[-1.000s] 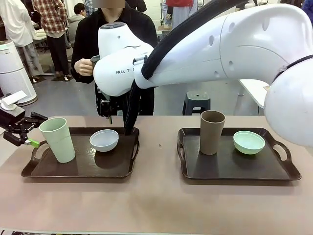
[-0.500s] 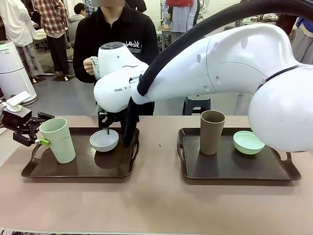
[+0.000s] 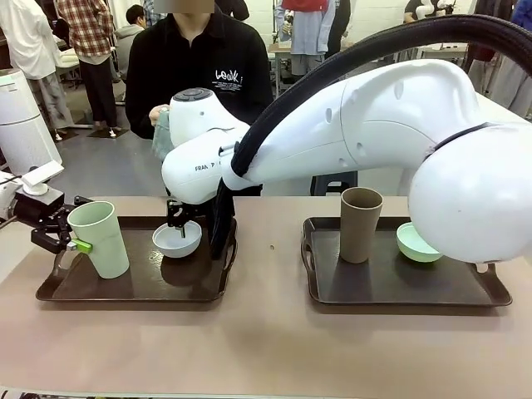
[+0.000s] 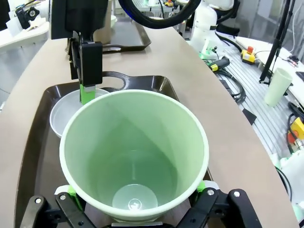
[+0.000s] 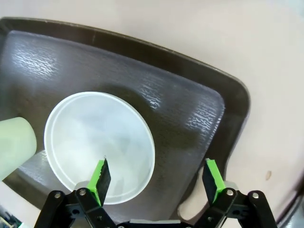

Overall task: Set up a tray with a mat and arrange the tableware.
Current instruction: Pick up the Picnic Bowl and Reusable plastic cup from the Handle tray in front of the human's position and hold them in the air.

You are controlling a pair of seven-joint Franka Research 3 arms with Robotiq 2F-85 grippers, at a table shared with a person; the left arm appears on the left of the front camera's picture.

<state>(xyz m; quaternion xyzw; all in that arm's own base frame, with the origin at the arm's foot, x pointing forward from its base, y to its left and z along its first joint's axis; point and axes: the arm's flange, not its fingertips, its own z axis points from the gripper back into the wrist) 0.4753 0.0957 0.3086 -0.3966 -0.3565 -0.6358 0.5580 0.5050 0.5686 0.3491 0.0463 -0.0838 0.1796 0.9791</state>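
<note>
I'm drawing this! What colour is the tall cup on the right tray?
The cup is brownish taupe, clearest in the front view.

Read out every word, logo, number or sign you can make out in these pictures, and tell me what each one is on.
"FRAN": the start of a brand name on the white right arm, the rest too unclear to read.
"Look!": white script on the chest of the person's black shirt; small, so the spelling is my best reading.
Nothing else is readable.

"FRAN" on right arm (image 3: pixel 202 167)
</note>
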